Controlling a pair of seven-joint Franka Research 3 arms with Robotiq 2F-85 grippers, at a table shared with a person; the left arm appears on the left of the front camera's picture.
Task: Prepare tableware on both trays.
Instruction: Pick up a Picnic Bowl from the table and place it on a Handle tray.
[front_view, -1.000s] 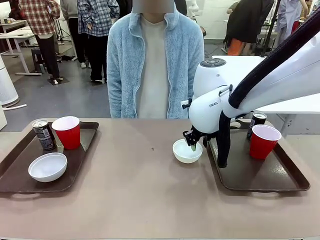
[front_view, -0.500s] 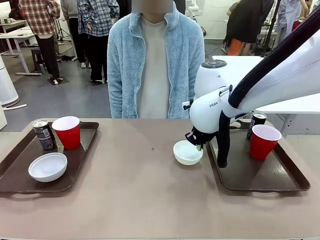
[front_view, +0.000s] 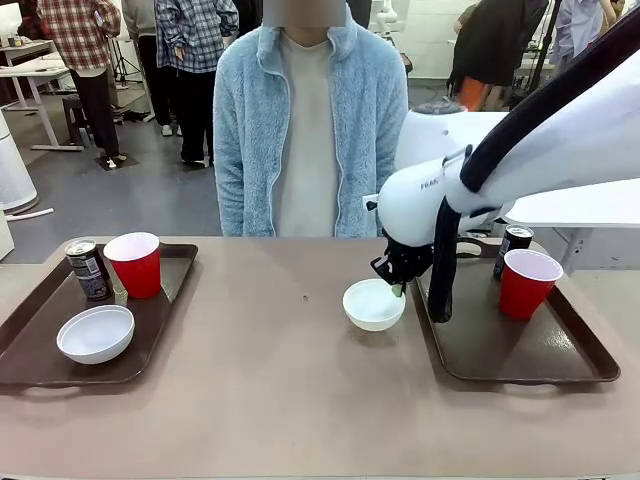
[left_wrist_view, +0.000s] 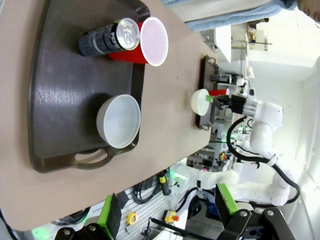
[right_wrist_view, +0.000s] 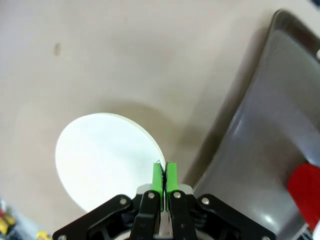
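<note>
My right gripper (front_view: 399, 287) is shut on the right rim of a small white bowl (front_view: 374, 304) on the table, just left of the right tray (front_view: 520, 375). In the right wrist view the green pads (right_wrist_view: 158, 179) pinch the bowl's (right_wrist_view: 100, 155) edge beside the tray's rim (right_wrist_view: 235, 135). That tray holds a red cup (front_view: 527, 283) and a dark can (front_view: 515, 240). The left tray (front_view: 30, 375) carries a white bowl (front_view: 95, 333), a red cup (front_view: 134, 264) and a can (front_view: 87, 268). My left gripper (left_wrist_view: 167, 210) hangs open high up, off to the side of the left tray (left_wrist_view: 55, 100).
A person in a light blue fleece (front_view: 305, 120) stands at the far edge of the table. The brown tabletop (front_view: 260, 400) lies bare between the trays but for the small white bowl. Other people and tables show in the background.
The right jaws have closed on the bowl's rim. The right wrist has risen slightly and the bowl has shifted a little to the left. The left tray's things are unmoved.
</note>
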